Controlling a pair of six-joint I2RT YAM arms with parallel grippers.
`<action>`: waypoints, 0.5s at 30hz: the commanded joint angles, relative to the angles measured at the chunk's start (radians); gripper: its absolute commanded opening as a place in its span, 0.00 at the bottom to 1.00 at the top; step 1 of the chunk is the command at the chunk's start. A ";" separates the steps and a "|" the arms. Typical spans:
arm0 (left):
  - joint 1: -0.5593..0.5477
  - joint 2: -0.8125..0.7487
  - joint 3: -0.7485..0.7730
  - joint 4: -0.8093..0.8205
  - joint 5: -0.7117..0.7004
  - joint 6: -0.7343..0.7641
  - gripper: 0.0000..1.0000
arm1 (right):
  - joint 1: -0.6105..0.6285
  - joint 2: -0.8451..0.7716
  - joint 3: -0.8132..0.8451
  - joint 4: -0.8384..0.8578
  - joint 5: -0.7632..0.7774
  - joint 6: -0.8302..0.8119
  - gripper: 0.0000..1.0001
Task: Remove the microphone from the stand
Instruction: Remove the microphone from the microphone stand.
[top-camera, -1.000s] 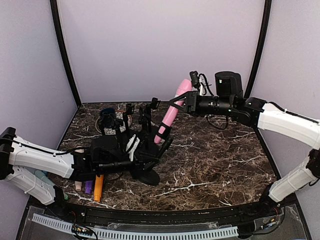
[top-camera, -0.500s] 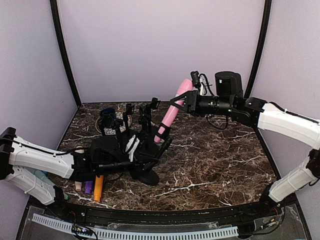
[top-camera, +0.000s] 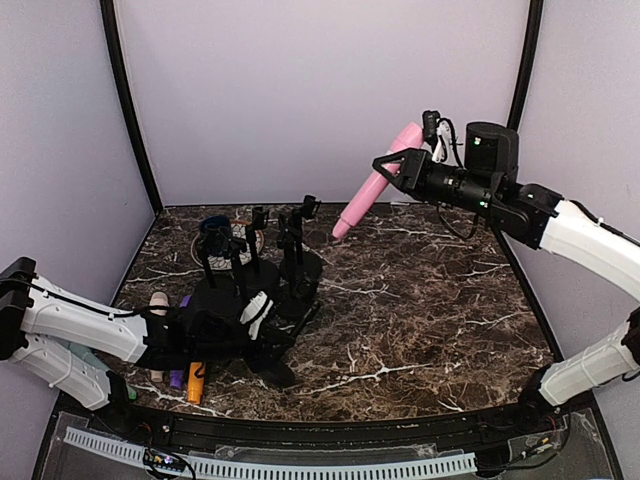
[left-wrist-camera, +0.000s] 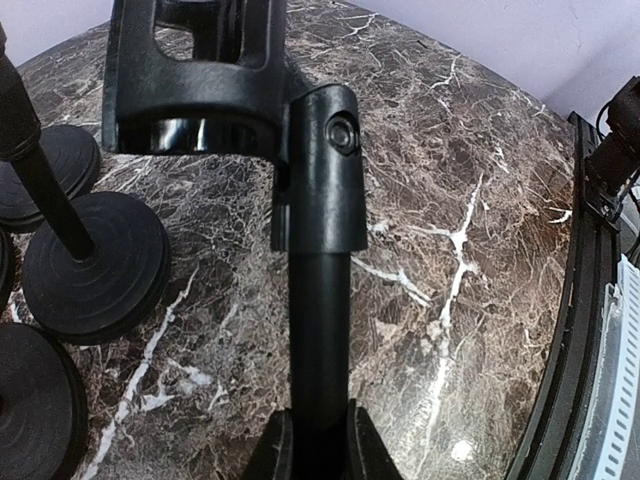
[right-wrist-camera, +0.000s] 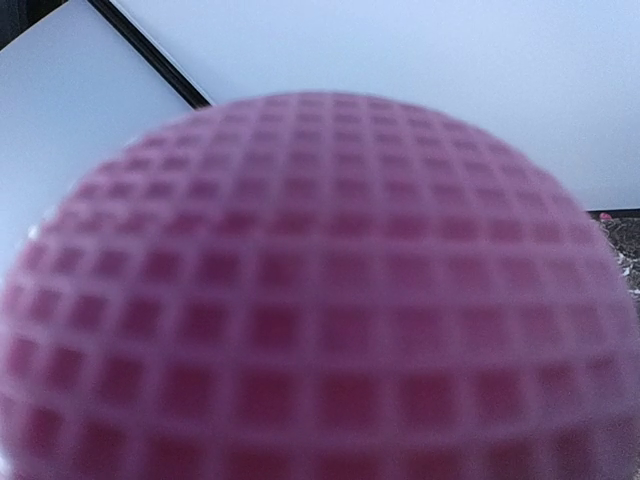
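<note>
left end effector (left-wrist-camera: 318, 452) clamped on stand (left-wrist-camera: 320, 330) pole at btm; black clip (left-wrist-camera: 195, 95) up top; round black bases (left-wrist-camera: 95, 265) at left on marble table (left-wrist-camera: 460, 200).

**Right wrist view.** The pink mesh-headed microphone (right-wrist-camera: 320, 300), directly ahead of the right end effector (top-camera: 393, 170), fills the frame out of focus and hides that end effector's fingers.

**Left wrist view.** The black metal stand pole (left-wrist-camera: 320, 330) is cut off at the lower edge, between the fingers of the left end effector (left-wrist-camera: 318, 448). Its black plastic clip (left-wrist-camera: 200, 90) is cropped above.
</note>
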 joint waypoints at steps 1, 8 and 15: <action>0.004 -0.036 -0.022 0.068 -0.039 -0.019 0.00 | -0.003 -0.028 0.023 0.041 0.048 -0.021 0.19; 0.003 -0.061 -0.109 0.303 -0.097 0.019 0.00 | -0.004 -0.040 -0.006 0.062 0.048 -0.013 0.19; 0.004 -0.003 -0.085 0.519 -0.160 0.108 0.00 | -0.005 -0.044 -0.013 0.062 0.052 -0.013 0.19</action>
